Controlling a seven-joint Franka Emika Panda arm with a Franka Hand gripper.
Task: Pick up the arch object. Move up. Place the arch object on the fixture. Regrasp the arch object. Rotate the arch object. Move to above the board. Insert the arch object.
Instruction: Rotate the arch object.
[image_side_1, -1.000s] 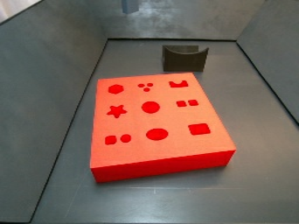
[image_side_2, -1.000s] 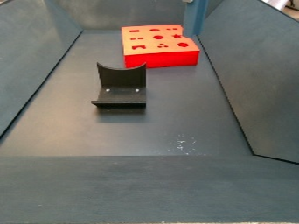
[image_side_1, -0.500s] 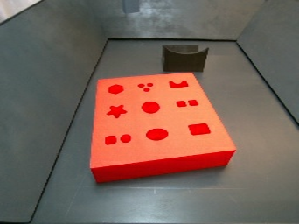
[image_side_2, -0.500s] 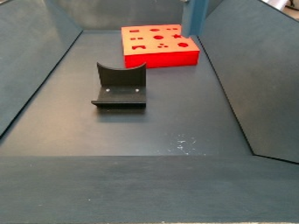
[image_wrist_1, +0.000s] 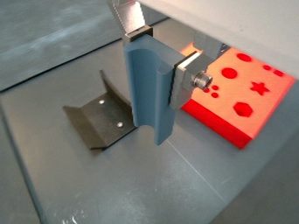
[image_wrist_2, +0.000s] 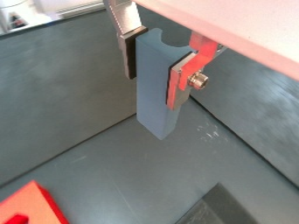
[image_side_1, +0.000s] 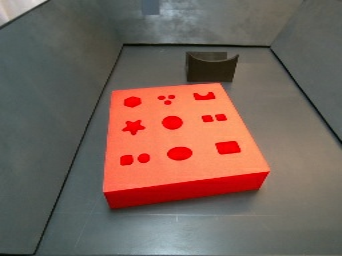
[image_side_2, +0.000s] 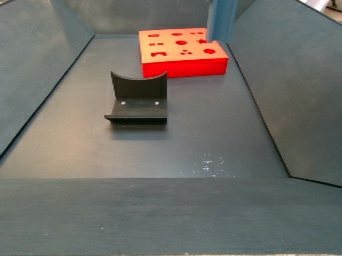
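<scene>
My gripper (image_wrist_1: 162, 57) is shut on the arch object (image_wrist_1: 149, 92), a slate grey-blue oblong block that hangs upright between the silver fingers with its curved notch at the top. In both wrist views it is well above the floor; gripper (image_wrist_2: 156, 66), arch object (image_wrist_2: 158, 96). In a side view its lower part (image_side_2: 222, 20) shows at the top edge, over the far right of the board (image_side_2: 183, 50). The dark fixture (image_wrist_1: 100, 122) stands on the floor below and to one side, with nothing on it. The red board (image_side_1: 181, 140) has several cut-out holes.
Grey walls slope up round the dark floor. The fixture (image_side_2: 136, 98) stands mid-floor in front of the board, and behind the board (image_side_1: 211, 65) from the opposite side. A red board corner (image_wrist_2: 24, 206) shows in a wrist view.
In a side view the arch object still shows at the top edge, by the board's right side. Board and fixture have not moved.
</scene>
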